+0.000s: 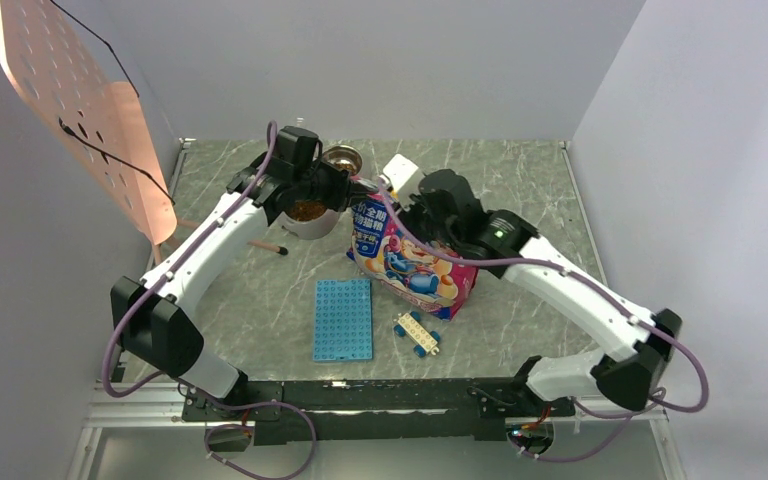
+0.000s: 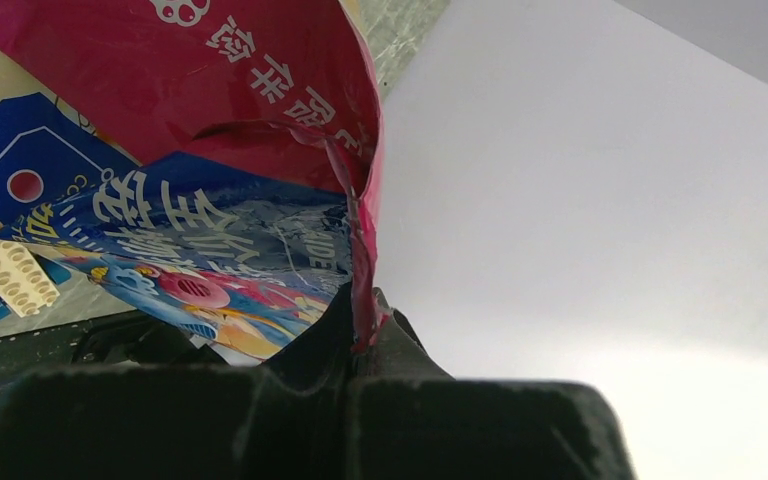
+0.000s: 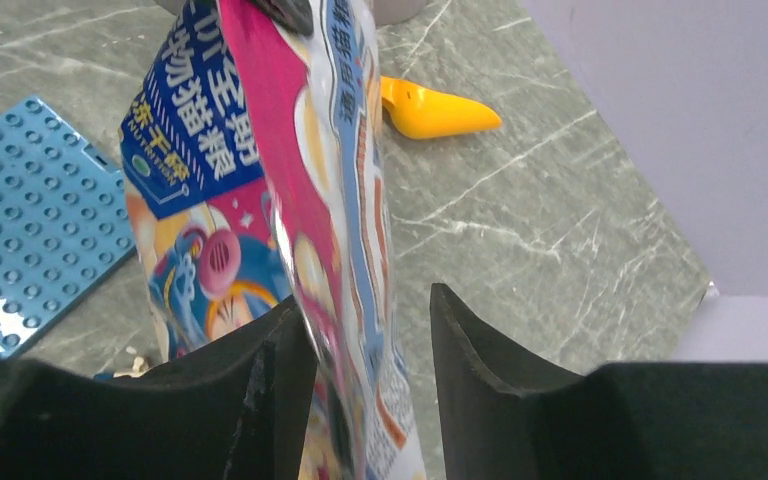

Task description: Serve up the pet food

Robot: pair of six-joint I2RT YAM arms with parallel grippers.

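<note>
The glossy pink-red, white and blue pet food bag (image 1: 407,258) stands mid-table, tilted. My left gripper (image 1: 346,190) is shut on the pink-red top edge of the bag (image 2: 260,90), and its closed fingertips (image 2: 335,325) pinch the film. My right gripper (image 3: 365,300) is open, with the bag's side edge (image 3: 310,150) between its jaws. The left finger (image 3: 280,345) touches the bag and the right finger stands apart. Brown kibble (image 1: 307,211) shows in the near cup of the steel double bowl (image 1: 341,158), under the left wrist. A yellow scoop (image 3: 440,112) lies on the table beyond the bag.
A blue studded baseplate (image 1: 342,318) and a white-and-blue brick (image 1: 417,333) lie in front of the bag. A thin stick with a dark tip (image 1: 268,245) lies left of the bowl. A copper perforated panel (image 1: 80,100) leans on the left wall.
</note>
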